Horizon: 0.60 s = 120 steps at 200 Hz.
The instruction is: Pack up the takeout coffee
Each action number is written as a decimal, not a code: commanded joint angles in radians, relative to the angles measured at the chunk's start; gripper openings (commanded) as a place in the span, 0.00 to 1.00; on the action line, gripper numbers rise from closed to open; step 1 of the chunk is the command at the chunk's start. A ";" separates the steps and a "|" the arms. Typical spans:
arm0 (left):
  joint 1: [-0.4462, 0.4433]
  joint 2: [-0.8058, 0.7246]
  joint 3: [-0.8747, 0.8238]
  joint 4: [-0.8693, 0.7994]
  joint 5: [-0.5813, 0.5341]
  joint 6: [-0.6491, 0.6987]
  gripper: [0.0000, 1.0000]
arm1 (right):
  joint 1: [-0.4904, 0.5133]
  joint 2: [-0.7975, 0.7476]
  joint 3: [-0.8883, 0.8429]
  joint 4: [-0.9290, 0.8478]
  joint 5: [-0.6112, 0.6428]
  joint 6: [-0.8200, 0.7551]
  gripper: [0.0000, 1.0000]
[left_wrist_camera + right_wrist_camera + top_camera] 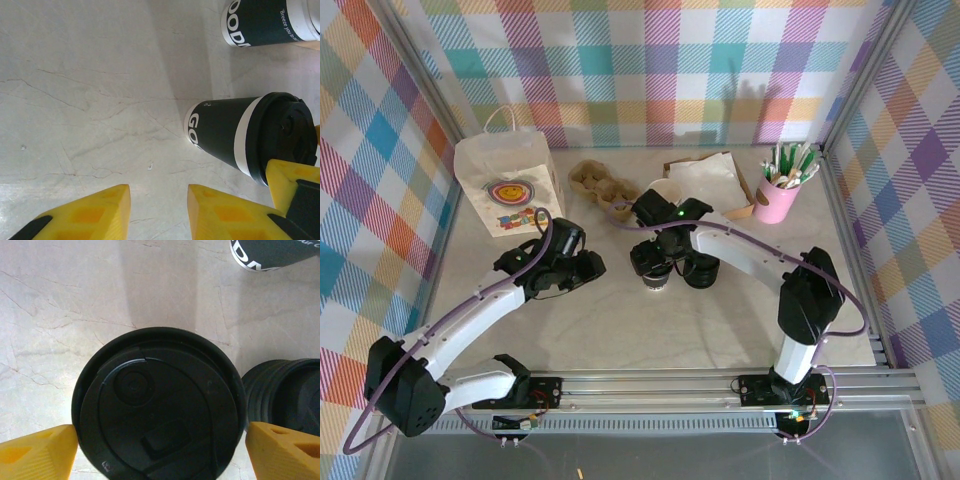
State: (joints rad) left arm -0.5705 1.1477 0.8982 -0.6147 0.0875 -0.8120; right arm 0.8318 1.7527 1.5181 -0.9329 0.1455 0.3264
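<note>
Takeout coffee [235,140] stands upright mid-worktop [620,330]. Lid stack [701,270] is just beside it on the right. Cup stack [265,22] is behind it, apart. Right gripper [160,450] is over the coffee, one finger on each side of the lid, with a gap on the right side. Left gripper [157,207] is left of the coffee, near but not touching, with bare worktop between its fingers. Back row, left to right: paper bag [510,185], cup carrier [600,185], tray [748,205] with napkins [710,178] in it, holder cup [775,203] with sticks [788,163] in it.
</note>
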 commanded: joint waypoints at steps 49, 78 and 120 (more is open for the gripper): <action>-0.011 0.077 0.014 0.187 0.113 -0.050 0.34 | -0.019 -0.163 -0.005 -0.028 -0.027 0.043 0.74; -0.032 0.125 0.004 0.267 0.154 -0.094 0.31 | -0.112 -0.216 -0.079 0.025 -0.107 0.049 0.58; -0.043 0.158 -0.037 0.413 0.200 -0.152 0.29 | -0.242 -0.255 -0.194 0.116 -0.284 0.095 0.45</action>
State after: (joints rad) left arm -0.6056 1.2968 0.8909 -0.3298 0.2348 -0.9119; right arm 0.6357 1.5204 1.3811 -0.8742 -0.0059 0.3824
